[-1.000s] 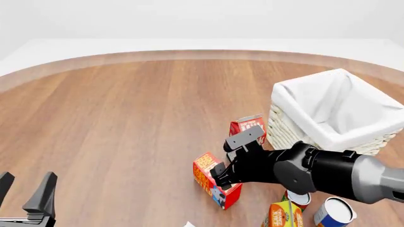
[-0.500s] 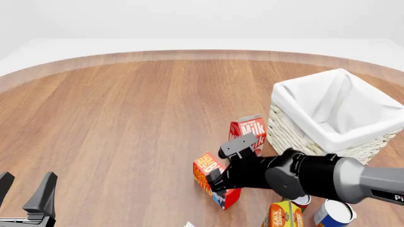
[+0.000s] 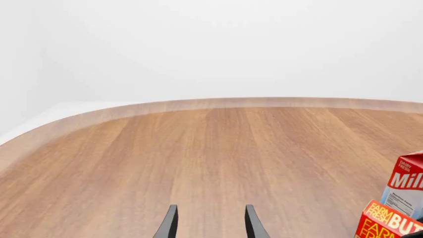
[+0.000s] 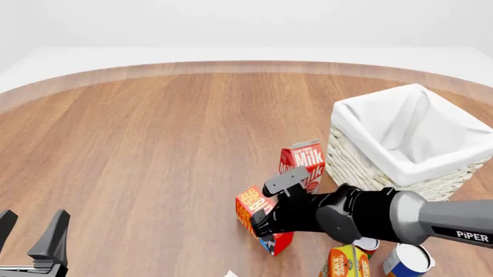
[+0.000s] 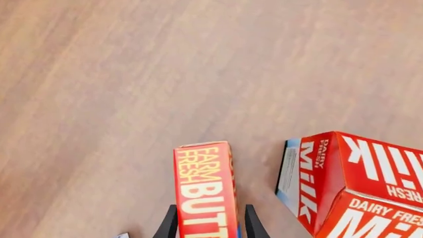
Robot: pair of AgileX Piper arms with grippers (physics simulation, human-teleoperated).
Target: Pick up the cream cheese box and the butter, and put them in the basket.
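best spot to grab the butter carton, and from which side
Grip the butter across its narrow width on the two long side faces, coming from above. It lies oblong on the table, and the right gripper already straddles it, clear of the Milk carton beside it.

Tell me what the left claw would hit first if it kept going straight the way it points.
Probably nothing: ahead of the left claw lies only bare wooden table up to its far edge. The butter and milk carton sit off to one side, out of its line.

Bright, even, diffuse light fills all three renders; shadows under the right pincer (image 4: 262,222) are faint and soft. Everything is sharp, without glare.
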